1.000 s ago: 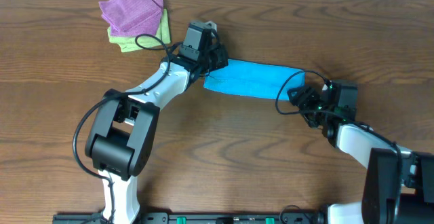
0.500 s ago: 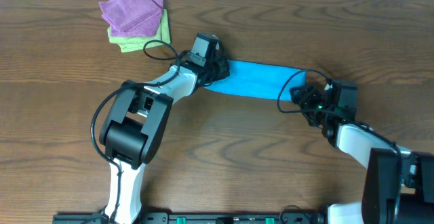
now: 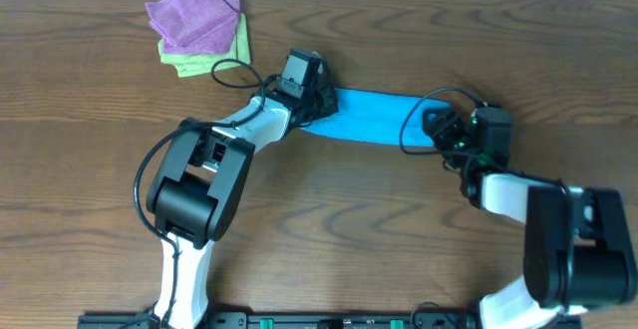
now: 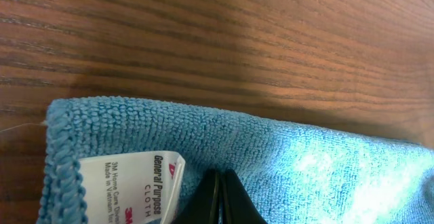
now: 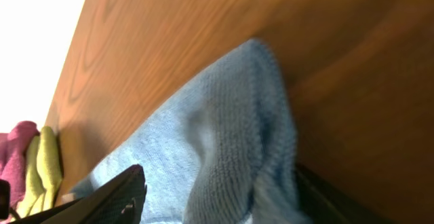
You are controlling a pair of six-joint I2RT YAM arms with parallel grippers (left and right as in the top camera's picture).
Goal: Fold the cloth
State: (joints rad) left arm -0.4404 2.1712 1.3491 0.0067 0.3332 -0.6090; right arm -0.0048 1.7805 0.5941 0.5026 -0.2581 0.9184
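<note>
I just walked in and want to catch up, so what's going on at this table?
Two robot arms are working on a blue cloth on the wooden table. The left gripper pinches the end with the white tag; the right gripper is open at the opposite end, bunched up. A purple cloth lies on a green cloth in the far corner.

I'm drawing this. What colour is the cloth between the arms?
The cloth is sky blue, clearest in the overhead view.

Ends of cloth beneath left gripper, right gripper; tag lettering partly off-frame
</note>
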